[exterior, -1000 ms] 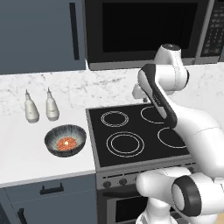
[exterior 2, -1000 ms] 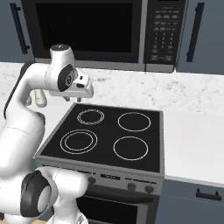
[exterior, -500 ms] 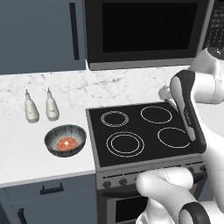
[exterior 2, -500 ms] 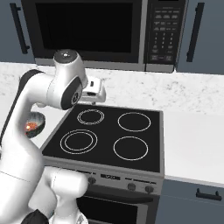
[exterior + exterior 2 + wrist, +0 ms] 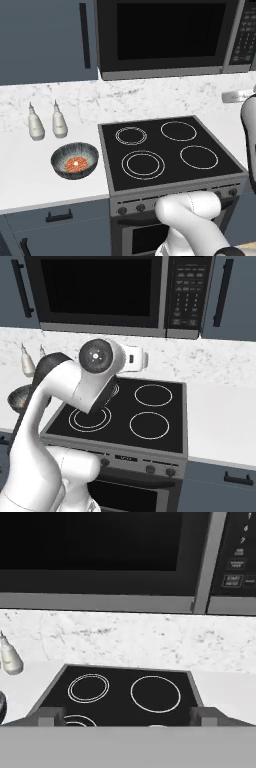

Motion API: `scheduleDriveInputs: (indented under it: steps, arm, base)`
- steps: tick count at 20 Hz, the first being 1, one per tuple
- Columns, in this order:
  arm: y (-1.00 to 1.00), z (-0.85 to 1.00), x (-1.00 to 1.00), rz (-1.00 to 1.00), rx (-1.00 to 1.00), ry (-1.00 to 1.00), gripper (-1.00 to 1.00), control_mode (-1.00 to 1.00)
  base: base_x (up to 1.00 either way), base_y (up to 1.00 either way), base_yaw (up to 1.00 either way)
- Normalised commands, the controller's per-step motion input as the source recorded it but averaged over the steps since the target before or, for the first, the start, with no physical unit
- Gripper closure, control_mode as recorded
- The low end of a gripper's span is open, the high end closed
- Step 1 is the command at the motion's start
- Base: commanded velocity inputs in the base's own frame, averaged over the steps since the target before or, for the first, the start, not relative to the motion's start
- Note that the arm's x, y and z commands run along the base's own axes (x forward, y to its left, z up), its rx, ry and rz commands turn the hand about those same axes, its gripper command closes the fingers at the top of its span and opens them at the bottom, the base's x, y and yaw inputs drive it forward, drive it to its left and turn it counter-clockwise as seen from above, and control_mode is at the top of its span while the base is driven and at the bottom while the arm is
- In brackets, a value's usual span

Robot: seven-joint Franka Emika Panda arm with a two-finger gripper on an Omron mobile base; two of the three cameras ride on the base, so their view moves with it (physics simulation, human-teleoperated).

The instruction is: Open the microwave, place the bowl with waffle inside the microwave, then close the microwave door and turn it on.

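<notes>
**Microwave shut, bowl on the table, fingers spread above the stove**

We see the microwave (image 5: 170, 37) mounted above the stove (image 5: 167, 150), with the microwave door (image 5: 100, 291) flat against the front and its keypad (image 5: 184, 291) on the right-hand strip. In the hand view the lower edge of the door and the keypad's bottom buttons sit at the top of the picture.

Below it, the black four-ring stove stands set into the pale marbled table (image 5: 30, 175), with a row of knobs along its front edge.

Our arm (image 5: 85, 386) rises over the stove, its hand held level above the rings and well short of the microwave. The fingers (image 5: 50, 716) stand wide apart at the two lower corners of the hand view, with nothing between them.

Left of the stove, the dark grey bowl (image 5: 75, 160) rests on the table just beside the cooktop's edge. The orange-red waffle (image 5: 76, 163) lies in the middle of the bowl.

Behind the bowl, nearer the wall, two white bottles (image 5: 46, 121) stand upright side by side, apart from the bowl
</notes>
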Motion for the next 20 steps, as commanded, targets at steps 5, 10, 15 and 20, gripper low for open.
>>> scheduleDriveInputs:
  steps: [5, 10, 15, 20]
  arm:
    - [-0.26, 0.60, -0.18, -0.18, -0.03, -0.54, -1.00, -1.00]
    - [-0.25, 0.51, -0.03, -0.11, -0.01, -0.36, -1.00, -1.00]
    - [-0.41, 0.41, 0.10, 0.03, 0.04, -0.10, -1.00, -1.00]
    - [-0.02, 0.02, 0.41, 0.12, 0.05, -0.10, -1.00, -1.00]
  base:
    - [0.00, 0.00, 0.00]
    - [0.00, 0.00, 0.00]
    - [0.00, 0.00, 0.00]
    - [0.00, 0.00, 0.00]
